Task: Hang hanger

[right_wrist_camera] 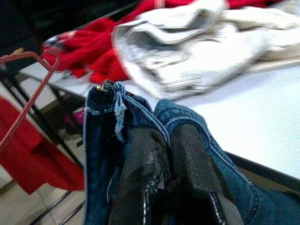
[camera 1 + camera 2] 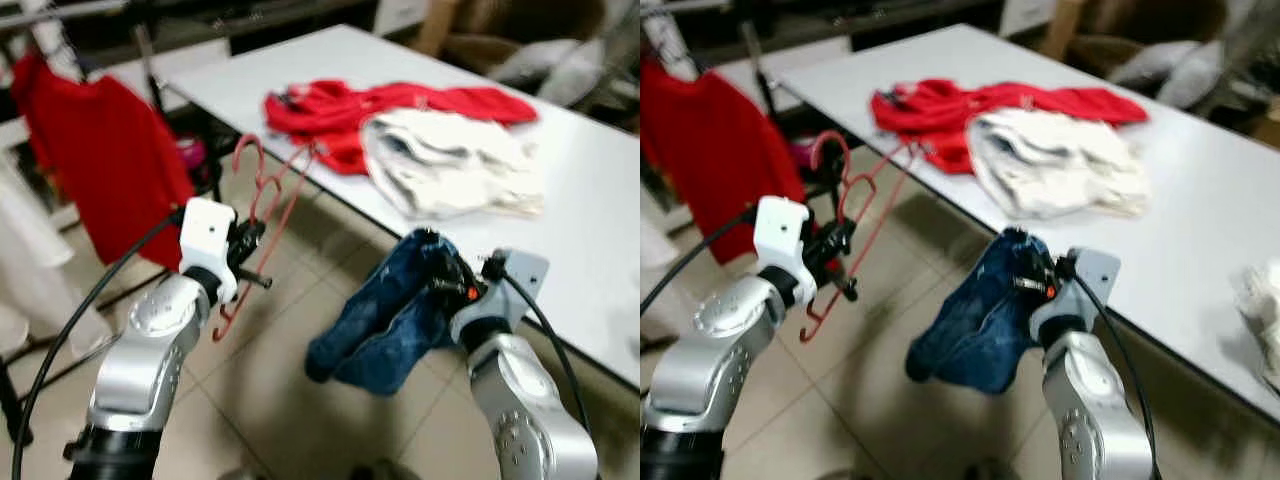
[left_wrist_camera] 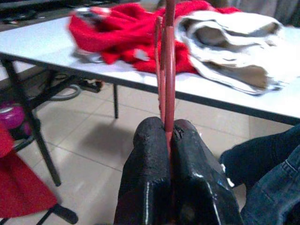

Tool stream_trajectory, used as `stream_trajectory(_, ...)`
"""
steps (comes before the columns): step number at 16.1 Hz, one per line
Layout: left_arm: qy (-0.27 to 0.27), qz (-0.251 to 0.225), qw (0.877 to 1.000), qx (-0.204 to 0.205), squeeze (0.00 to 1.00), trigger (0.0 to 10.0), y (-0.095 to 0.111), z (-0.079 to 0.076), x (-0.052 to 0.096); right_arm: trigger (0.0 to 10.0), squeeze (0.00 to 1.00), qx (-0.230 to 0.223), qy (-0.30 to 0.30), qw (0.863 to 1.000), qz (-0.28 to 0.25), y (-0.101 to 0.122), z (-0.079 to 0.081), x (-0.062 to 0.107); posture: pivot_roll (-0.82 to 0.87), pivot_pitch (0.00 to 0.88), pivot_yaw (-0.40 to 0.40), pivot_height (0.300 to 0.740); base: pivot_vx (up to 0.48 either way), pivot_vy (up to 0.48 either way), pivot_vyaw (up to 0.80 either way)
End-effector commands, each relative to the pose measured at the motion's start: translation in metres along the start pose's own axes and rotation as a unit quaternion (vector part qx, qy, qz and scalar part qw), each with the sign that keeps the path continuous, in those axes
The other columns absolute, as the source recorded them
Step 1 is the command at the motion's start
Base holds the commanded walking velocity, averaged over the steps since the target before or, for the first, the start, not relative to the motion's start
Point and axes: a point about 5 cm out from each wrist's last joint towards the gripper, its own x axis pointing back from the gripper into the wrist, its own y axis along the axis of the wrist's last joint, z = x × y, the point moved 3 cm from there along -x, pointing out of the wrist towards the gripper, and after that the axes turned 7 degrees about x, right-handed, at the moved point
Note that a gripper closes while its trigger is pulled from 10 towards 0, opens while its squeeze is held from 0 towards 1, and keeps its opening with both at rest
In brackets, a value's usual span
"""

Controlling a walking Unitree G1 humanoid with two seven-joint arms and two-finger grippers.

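My left gripper (image 2: 250,240) is shut on a red wire hanger (image 2: 262,205), held up in the air over the floor beside the table; the wrist view shows its wire (image 3: 168,70) pinched between my black fingers (image 3: 150,168). My right gripper (image 2: 447,272) is shut on a pair of blue jeans (image 2: 385,325) that hang down from it in front of the table edge. The denim (image 1: 108,140) drapes around the right fingers (image 1: 192,159). A red shirt (image 2: 105,160) hangs on a rack at the left.
A white table (image 2: 590,190) runs from the middle to the right, with a red garment (image 2: 350,110) and a cream garment (image 2: 450,160) piled on it. White cloth (image 2: 1265,300) lies at its right edge. Tiled floor (image 2: 270,380) lies below. A black rack leg (image 3: 33,126) stands near.
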Motion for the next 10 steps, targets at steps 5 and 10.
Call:
stream_trajectory(5, -0.017, -0.008, 1.0, -0.004, 0.0, 10.0, 0.0035, -0.0079, -0.0032, 10.0, 0.0, -0.001, -0.018, 1.0, -0.017, 0.0077, -0.0058, 0.003, 0.04, 0.072, -0.005, 0.74, 0.0, 0.0, -0.8)
stream_trajectory(10, -0.019, -0.009, 1.0, -0.007, 0.0, 10.0, 0.0037, -0.008, -0.0034, 10.0, 0.0, -0.004, -0.021, 1.0, -0.018, 0.0077, -0.0054, 0.0038, 0.04, 0.07, -0.005, 0.74, 0.0, 0.0, -0.8)
